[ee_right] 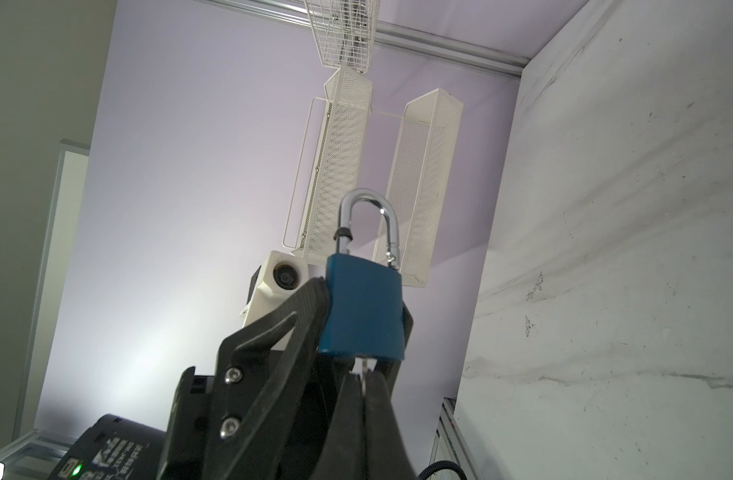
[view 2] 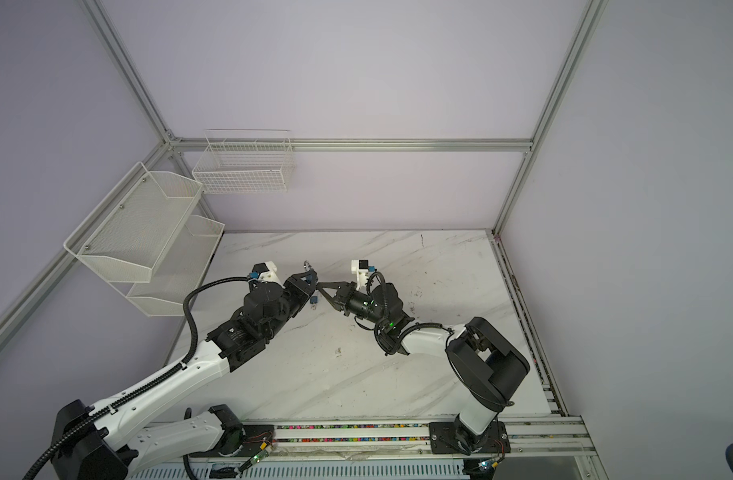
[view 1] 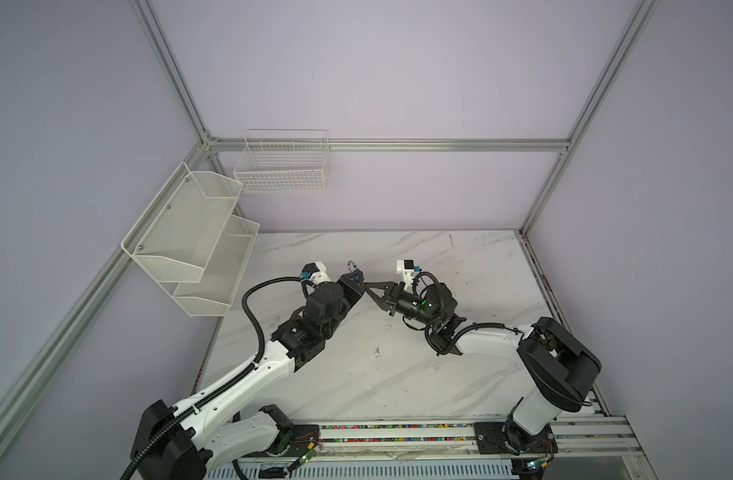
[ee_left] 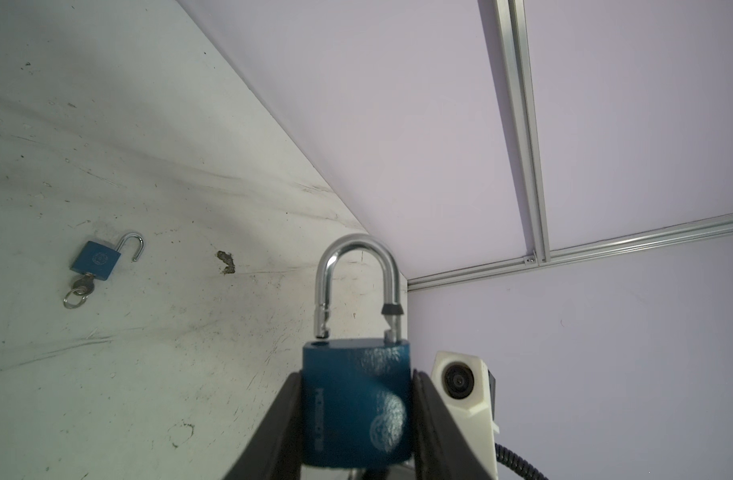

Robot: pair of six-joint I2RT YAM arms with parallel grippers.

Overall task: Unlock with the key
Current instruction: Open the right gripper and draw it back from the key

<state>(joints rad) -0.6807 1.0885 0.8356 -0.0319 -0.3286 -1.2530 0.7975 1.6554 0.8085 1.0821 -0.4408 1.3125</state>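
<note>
Left hand (ee_left: 356, 376) gripping padlock (ee_left: 352, 399), right hand (ee_right: 364, 372) pinching key (ee_right: 362, 363) at its base

Robot lab cell: aluminium frame (view 1: 389, 145), plain walls (view 1: 398, 75).

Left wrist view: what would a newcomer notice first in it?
The blue padlock clamped in the left pincer fills the foreground, its steel loop lifted open. Farther off, a smaller padlock lies on the white table, also open, with a key in it.
</note>
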